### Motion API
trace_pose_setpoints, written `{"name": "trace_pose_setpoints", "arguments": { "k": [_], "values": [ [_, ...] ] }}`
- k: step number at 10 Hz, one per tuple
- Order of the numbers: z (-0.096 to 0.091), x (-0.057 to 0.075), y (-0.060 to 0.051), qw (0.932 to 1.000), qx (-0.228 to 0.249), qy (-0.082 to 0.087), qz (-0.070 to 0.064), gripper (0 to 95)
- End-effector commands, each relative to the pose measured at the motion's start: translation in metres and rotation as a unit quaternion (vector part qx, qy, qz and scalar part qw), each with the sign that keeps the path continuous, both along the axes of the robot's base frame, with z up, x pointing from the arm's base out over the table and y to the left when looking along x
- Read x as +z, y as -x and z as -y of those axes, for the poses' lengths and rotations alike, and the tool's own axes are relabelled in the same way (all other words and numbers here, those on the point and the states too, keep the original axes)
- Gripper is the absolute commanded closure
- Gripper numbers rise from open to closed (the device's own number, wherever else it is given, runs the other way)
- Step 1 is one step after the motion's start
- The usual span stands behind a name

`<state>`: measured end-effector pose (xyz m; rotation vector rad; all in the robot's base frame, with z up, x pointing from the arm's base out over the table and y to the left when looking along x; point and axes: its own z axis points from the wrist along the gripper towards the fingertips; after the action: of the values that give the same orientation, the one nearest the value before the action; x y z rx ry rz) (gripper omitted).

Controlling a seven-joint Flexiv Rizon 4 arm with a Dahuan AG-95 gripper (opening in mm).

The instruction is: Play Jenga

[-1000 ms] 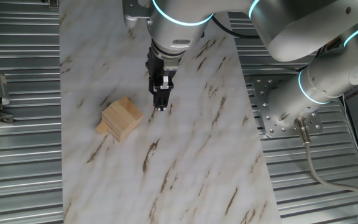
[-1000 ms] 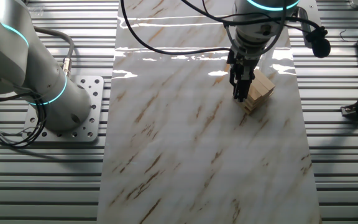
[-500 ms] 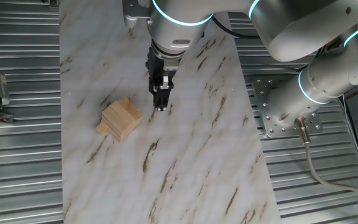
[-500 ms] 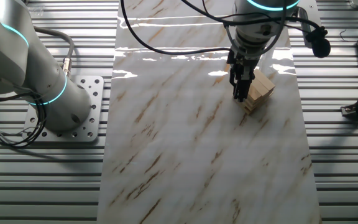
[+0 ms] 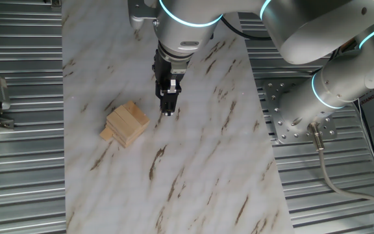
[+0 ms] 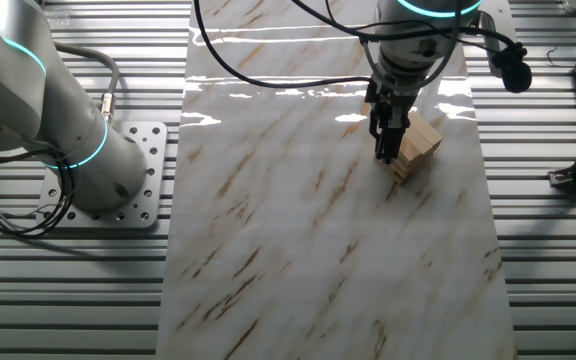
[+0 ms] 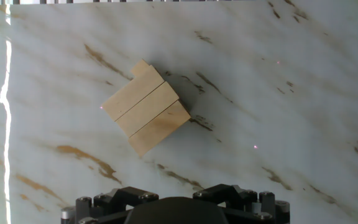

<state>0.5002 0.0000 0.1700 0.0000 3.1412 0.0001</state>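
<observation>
The Jenga stack is a small low pile of light-tan wooden blocks in crossed layers on the marble table. It also shows in the other fixed view and in the hand view, where three blocks lie side by side on top and one lower block sticks out at one corner. My gripper points down beside the stack, a short way to its right in one fixed view and just left of it in the other fixed view. Its fingers look closed together and hold nothing. It is apart from the stack.
The marble-patterned tabletop is edged by ribbed metal on both sides. The arm's base plate stands at the right, and another arm's base shows at the left of the other fixed view.
</observation>
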Motion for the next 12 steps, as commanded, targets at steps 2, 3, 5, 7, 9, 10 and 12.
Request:
{"name": "trace_pose_setpoints", "arguments": {
  "k": [2, 3, 5, 7, 9, 10, 12],
  "values": [
    [-0.0001, 0.0003, 0.0002, 0.9907, 0.130, 0.012, 0.037, 95.0],
    [-0.0003, 0.0008, 0.0003, 0.9910, 0.129, 0.011, 0.037, 95.0],
    [-0.0005, 0.0013, 0.0004, 0.9911, 0.128, 0.012, 0.035, 95.0],
    [-0.0007, 0.0017, 0.0005, 0.9914, 0.125, 0.012, 0.034, 95.0],
    [-0.0011, 0.0026, 0.0003, 0.9915, 0.125, 0.012, 0.035, 95.0],
    [-0.0013, 0.0030, -0.0003, 0.9912, 0.127, 0.012, 0.035, 95.0],
    [-0.0021, 0.0045, -0.0023, 0.9907, 0.131, 0.011, 0.035, 95.0]
  ]
}}
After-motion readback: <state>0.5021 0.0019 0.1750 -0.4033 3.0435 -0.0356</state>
